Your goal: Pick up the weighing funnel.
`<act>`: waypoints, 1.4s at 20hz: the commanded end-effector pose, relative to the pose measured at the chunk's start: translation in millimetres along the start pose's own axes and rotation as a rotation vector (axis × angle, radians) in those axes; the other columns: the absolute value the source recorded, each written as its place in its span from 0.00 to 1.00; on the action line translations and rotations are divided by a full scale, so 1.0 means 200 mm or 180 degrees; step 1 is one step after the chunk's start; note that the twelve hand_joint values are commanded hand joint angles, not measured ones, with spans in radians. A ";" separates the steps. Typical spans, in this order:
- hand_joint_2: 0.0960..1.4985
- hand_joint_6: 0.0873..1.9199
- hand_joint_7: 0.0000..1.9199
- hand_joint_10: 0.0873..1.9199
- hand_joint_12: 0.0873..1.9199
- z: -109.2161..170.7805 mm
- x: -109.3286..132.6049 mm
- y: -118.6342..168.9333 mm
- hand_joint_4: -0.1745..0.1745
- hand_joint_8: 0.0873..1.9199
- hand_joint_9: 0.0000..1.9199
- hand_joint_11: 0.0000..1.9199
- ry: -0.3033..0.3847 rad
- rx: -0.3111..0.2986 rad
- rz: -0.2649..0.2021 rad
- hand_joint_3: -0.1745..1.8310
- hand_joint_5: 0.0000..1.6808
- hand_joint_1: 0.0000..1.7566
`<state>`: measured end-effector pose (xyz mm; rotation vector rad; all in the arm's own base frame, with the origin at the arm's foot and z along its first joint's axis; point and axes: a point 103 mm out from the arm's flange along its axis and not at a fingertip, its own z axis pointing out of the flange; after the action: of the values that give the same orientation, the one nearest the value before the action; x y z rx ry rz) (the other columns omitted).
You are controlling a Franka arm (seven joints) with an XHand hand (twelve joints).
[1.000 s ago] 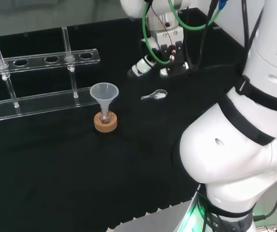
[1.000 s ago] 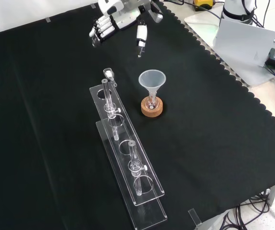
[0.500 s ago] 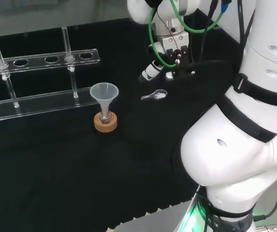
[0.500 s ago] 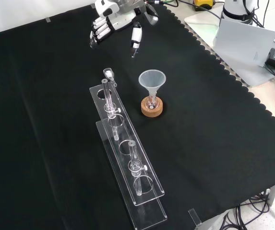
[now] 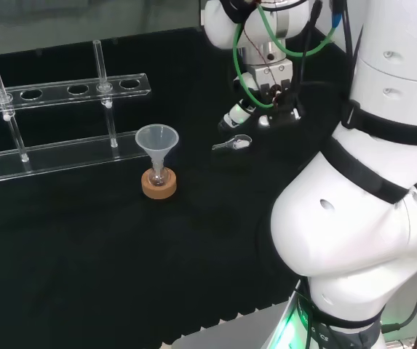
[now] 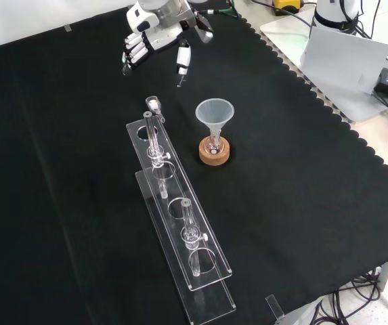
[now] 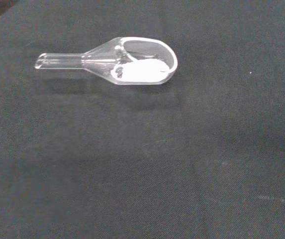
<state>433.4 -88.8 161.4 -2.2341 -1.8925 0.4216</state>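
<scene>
- hand point(image 5: 241, 113): upper centre of the head view, left of the big white arm links point(image 5: 354, 240), hanging above the black cloth point(image 5: 84, 254).
- hand state: spread wide and holding nothing. in the front view the hand point(image 6: 154, 35) sits at the top of the frame, left of centre. its fingers point(image 6: 133, 51) reach toward the lower left and are roughly straight. the thumb point(image 6: 182, 55) points down on its own, well apart from them.
- weighing funnel point(image 5: 232, 143): lies flat on the cloth, a little above the middle of the head view and right of centre. it is just below and left of the hand's fingertips, and the hand is not touching it.
- wrist view: the weighing funnel point(image 7: 117, 62) lies on its side on the cloth in the upper left part of the frame. its short stem points toward the left edge and its scoop end toward the right. a white patch shows inside the scoop; i cannot tell whether it is powder or a reflection.
- funnel point(image 5: 156, 139): stands mouth up with its stem in a small flask point(image 5: 158, 177) on a cork ring point(image 5: 159, 186). it is left of the weighing funnel in the head view and well apart from it.
- front view: the funnel point(image 6: 214, 112) and cork ring point(image 6: 215, 153) stand near the centre of the frame, below and right of the hand.
- clear rack point(image 5: 62, 156): left side of the head view, with one upright tube point(image 5: 8, 109) near the left edge and another point(image 5: 106, 94) further right.
- front view: the rack point(image 6: 180, 257) runs from the centre toward the bottom of the frame, left of the funnel.
</scene>
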 end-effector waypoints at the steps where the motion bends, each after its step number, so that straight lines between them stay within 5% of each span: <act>1: 0.42 0.00 0.15 0.36 0.65 0.08 -0.13 0.10 0.56 0.22 0.05 0.00 0.0030 -0.0081 -0.0136 0.12 0.15 0.34; 7: 0.42 0.00 0.11 0.33 0.61 0.18 -0.18 0.20 0.56 0.20 0.01 0.00 0.0061 0.0050 -0.0269 0.12 0.14 0.34; 9: 0.41 0.00 0.07 0.24 0.50 0.23 -0.19 0.24 0.56 0.18 0.00 0.00 0.0068 0.0138 -0.0321 0.13 0.11 0.34; 12: 0.40 0.00 0.01 0.00 0.19 0.29 -0.21 0.27 0.60 0.02 0.00 0.00 0.0089 0.0197 -0.0364 0.12 0.02 0.29; 15: 0.39 0.00 0.00 0.00 0.00 0.33 -0.21 0.29 0.62 0.00 0.00 0.00 0.0130 0.0115 -0.0430 0.10 0.00 0.26; 28: 0.40 0.00 0.07 0.00 0.02 0.43 -0.08 0.38 0.57 0.00 0.02 0.01 0.0191 0.0020 -0.0612 0.10 0.00 0.26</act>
<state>467.7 -130.9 65.4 -2.0296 -2.0265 0.3365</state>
